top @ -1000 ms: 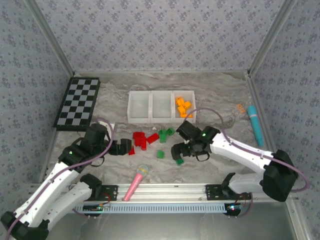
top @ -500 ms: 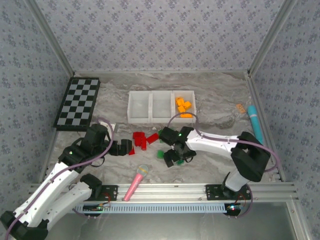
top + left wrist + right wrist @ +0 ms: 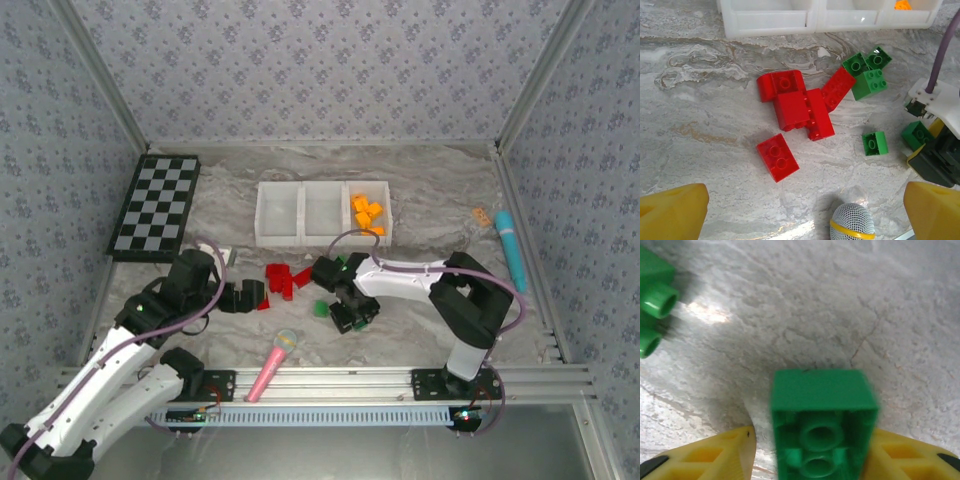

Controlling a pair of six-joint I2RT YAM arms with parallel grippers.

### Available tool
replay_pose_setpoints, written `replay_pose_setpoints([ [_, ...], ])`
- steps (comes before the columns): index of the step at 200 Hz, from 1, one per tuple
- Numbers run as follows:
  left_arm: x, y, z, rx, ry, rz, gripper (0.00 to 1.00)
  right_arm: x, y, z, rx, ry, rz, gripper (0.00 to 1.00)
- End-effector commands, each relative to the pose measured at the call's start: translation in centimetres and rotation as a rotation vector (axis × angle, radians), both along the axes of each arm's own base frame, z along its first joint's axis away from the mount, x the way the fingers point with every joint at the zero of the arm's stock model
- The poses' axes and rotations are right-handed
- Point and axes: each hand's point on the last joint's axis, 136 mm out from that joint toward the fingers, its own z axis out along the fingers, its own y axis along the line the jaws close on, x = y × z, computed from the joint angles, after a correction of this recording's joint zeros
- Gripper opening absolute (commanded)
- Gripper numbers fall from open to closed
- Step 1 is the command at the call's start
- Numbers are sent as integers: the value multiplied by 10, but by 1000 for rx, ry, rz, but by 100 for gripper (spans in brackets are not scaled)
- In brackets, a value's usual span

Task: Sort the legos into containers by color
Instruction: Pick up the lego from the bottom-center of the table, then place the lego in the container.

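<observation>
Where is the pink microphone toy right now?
In the top view, the pink microphone toy lies by the front rail, left of centre, its head pointing toward the red legos.

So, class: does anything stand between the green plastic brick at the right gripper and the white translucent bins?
At table level, yes: three loose green bricks lie between the green plastic brick at the right gripper and the white translucent bins. Lifted over them, the way looks clear.

1. The containers (image 3: 300,238), three joined white bins in a row, stood on the bench (image 3: 430,200); the right one held orange legos (image 3: 366,213).
2. The red legos (image 3: 800,107) lay clustered in front.
3. The green legos (image 3: 867,75) lay scattered to their right.
</observation>
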Motion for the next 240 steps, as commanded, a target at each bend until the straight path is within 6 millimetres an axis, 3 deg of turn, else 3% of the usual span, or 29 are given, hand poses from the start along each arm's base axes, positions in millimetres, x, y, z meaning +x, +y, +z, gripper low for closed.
replay_pose_setpoints([
  [1,-1,-4,9,-7,-36,-26,100,3,3,0,-2,9,3,46],
  [40,-6,-11,11,-23,-53,-66,100,5,8,12,28,15,13,33],
  [81,-10,-15,15,-48,-81,-93,100,24,19,53,120,-36,-2,28],
  [118,-12,-18,17,-64,-83,-109,100,77,50,123,305,-184,-58,27],
  [147,-16,-23,19,-85,-85,-144,100,131,67,151,392,-263,-125,26],
  [177,-26,-33,22,-107,-97,-220,100,183,80,150,426,-287,-175,26],
  [240,-40,-36,48,-210,-290,-292,100,251,83,102,356,-255,-205,32],
])
